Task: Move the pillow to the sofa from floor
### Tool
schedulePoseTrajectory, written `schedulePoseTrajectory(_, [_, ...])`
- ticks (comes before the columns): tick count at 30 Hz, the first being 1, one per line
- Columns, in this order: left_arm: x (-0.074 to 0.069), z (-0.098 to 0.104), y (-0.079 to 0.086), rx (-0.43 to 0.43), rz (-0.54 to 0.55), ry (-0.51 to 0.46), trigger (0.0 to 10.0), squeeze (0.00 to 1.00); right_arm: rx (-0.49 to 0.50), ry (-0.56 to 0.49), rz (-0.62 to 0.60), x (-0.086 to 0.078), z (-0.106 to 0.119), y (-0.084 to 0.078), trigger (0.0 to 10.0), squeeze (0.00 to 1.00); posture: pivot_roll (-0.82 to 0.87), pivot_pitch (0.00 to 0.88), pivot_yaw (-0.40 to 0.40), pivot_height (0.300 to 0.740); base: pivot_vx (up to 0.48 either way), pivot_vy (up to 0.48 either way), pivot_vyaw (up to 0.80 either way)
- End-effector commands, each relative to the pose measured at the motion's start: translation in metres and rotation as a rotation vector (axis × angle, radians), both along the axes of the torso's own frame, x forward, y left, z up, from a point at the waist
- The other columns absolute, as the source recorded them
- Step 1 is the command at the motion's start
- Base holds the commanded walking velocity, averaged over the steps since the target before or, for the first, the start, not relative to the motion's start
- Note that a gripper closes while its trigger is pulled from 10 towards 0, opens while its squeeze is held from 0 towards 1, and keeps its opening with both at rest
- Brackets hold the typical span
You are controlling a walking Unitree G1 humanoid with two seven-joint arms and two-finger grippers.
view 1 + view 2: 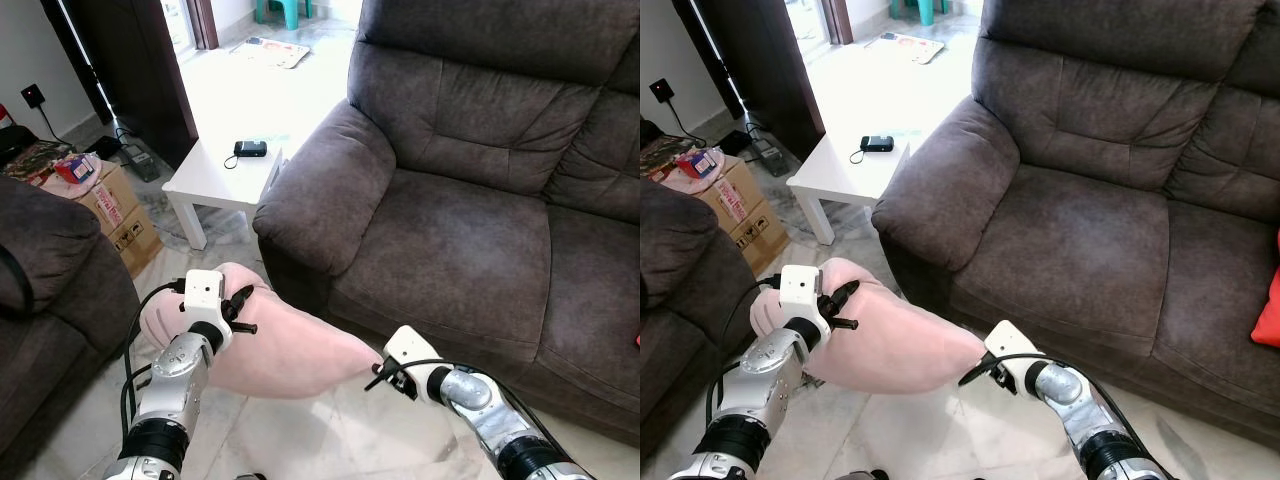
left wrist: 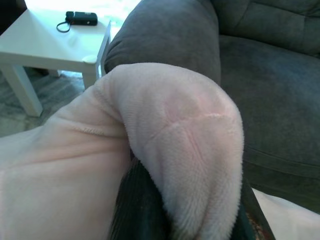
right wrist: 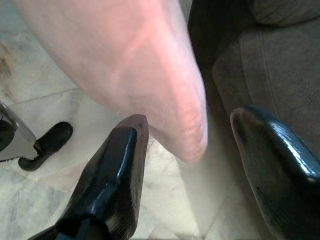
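Sofa [image 1: 470,230]: brown fabric, taking up the right side of the room, its rounded armrest sitting just above the pillow.
Side table [image 1: 215,180]: white and low, standing beside that armrest, with a small black device [image 1: 250,149] lying on top.
Pillow [image 1: 285,345]: pale pink and plush, hanging off the tiled floor [image 1: 330,440] just in front of the sofa's base; its long axis is running roughly level from the robot's left to its right, the tapered corner pointing toward the right arm.
Left gripper [image 1: 238,312]: clamping the pillow's upper left end, fabric bunching around its fingers, the silver forearm reaching up and forward.
Right gripper [image 3: 192,145]: fingers spread apart around the pillow's right corner, one on either side and not quite touching it, the arm angling in low from the right.
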State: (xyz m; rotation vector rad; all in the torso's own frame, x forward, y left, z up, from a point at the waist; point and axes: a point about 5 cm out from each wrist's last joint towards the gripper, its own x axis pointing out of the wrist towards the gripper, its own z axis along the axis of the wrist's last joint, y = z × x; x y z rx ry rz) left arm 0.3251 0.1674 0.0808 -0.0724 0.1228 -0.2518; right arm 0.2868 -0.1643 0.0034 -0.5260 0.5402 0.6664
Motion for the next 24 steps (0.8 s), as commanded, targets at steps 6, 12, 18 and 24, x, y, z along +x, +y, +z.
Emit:
schedulePoseTrajectory(6, [0.009,0.03,-0.007,-0.006,-0.066,-0.108,10.0,0.0,-0.049,0.01,0.021,-0.001,-0.003,-0.003,10.0,1.0,0.05,0.137,0.006,0.74,0.0,0.0,0.0])
schedulePoseTrajectory(12, [0.009,0.032,-0.009,-0.011,-0.088,-0.108,10.0,0.0,-0.049,0.033,0.017,-0.002,-0.006,-0.002,10.0,1.0,0.06,0.134,0.004,0.74,0.0,0.0,0.0])
schedulePoseTrajectory(18, [0.009,0.035,-0.011,-0.012,-0.111,-0.108,10.0,0.0,-0.093,0.038,-0.007,-0.003,-0.01,-0.004,10.0,1.0,0.06,0.132,0.004,0.74,0.0,0.0,0.0])
schedulePoseTrajectory(24, [0.008,0.038,-0.016,-0.022,-0.144,-0.113,10.0,0.0,-0.11,0.076,0.004,-0.007,-0.014,-0.005,10.0,0.97,0.06,0.132,0.002,0.74,0.0,0.0,0.0])
